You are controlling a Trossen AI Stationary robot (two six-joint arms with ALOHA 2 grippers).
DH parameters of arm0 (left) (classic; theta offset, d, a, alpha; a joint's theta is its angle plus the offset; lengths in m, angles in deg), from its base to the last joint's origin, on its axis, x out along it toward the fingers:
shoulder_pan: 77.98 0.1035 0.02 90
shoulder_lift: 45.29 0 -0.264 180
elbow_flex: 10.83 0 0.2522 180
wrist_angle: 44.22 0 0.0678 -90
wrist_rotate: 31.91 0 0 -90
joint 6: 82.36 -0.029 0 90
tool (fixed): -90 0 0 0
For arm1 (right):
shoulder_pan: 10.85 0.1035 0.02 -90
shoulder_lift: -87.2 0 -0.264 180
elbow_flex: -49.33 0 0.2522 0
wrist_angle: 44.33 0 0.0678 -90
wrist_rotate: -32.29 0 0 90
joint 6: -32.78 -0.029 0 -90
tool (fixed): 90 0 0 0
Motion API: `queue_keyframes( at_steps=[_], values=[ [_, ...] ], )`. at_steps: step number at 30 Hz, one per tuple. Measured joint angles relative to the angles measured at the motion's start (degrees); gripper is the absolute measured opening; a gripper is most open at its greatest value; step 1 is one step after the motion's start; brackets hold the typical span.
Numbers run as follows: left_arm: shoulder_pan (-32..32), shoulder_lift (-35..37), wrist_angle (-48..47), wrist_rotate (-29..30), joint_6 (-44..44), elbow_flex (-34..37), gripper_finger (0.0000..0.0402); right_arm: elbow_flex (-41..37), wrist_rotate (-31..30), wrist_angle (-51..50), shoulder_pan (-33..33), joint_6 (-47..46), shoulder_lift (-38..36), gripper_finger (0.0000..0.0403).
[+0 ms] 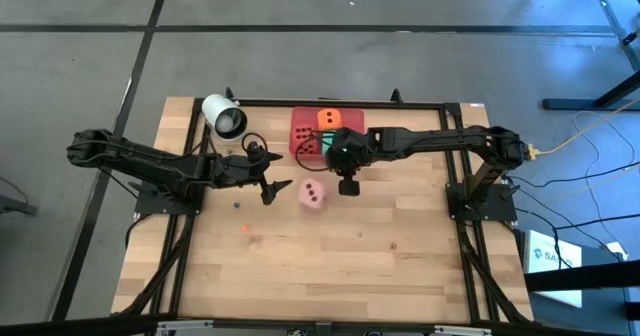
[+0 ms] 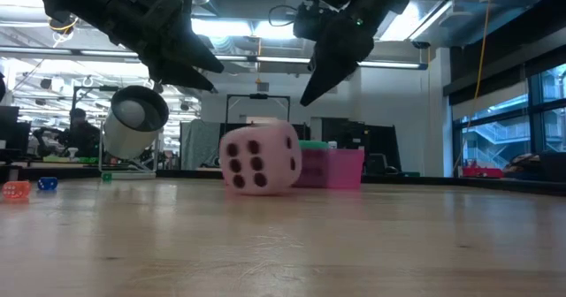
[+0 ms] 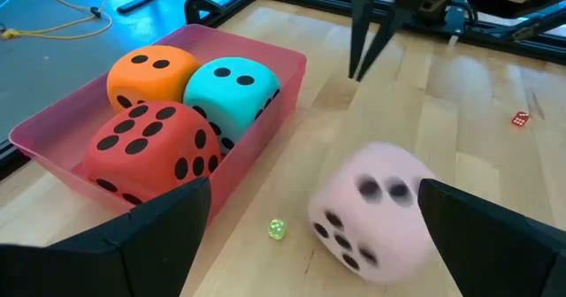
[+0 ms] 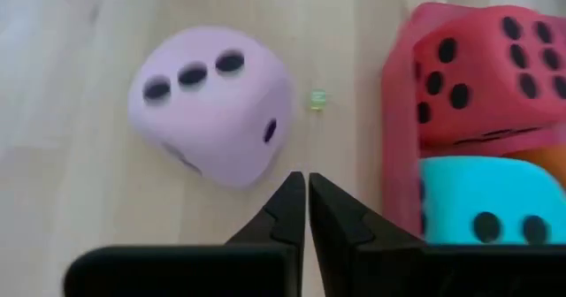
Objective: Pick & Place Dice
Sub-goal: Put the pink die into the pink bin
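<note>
The light pink die (image 1: pixel 313 194) (image 2: pixel 259 156) is tumbling on the bare table, just near of the pink tray (image 1: pixel 300 148). The red die (image 3: pixel 150 147), orange die (image 3: pixel 152 70) and green-teal die (image 3: pixel 232 85) sit packed together inside the tray. My left gripper (image 1: pixel 272 188) (image 3: pixel 314 200) is open and hovers above the table, just left of the pink die (image 3: pixel 376 213). My right gripper (image 1: pixel 348 186) (image 4: pixel 306 200) is shut and hangs above the table, just right of the pink die (image 4: pixel 208 102), beside the tray's near end.
A white cylinder (image 1: pixel 222 116) lies on its side at the table's far left. Tiny dice are scattered on the wood: a green one (image 3: pixel 277 229) by the tray, a red one (image 3: pixel 520 118), and orange (image 2: pixel 15 189) and blue (image 2: pixel 47 184) ones at the left.
</note>
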Motion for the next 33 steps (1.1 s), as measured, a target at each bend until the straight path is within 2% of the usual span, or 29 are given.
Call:
queue_keyframes(
  at_steps=[5,14,19,25,33],
  values=[
    [0.00,0.00,0.00,0.00,0.02,0.00,0.0400,0.00,3.16,1.07,0.00,-1.20,0.00,0.0032],
    [0.00,0.00,0.00,-0.37,0.44,0.00,0.0400,0.00,3.17,2.49,0.00,-4.14,0.00,0.0036],
    [0.00,0.00,0.00,-0.39,0.46,0.00,0.0400,0.00,5.25,2.40,0.00,-5.57,0.00,0.0065],
    [0.00,0.00,0.02,-0.42,0.48,0.00,0.0400,0.00,9.30,2.14,0.00,-5.61,0.00,0.0150],
    [0.00,0.00,0.00,-0.46,0.48,0.00,0.0400,-0.02,10.92,1.87,1.83,-4.54,-0.04,0.0326]
  ],
)
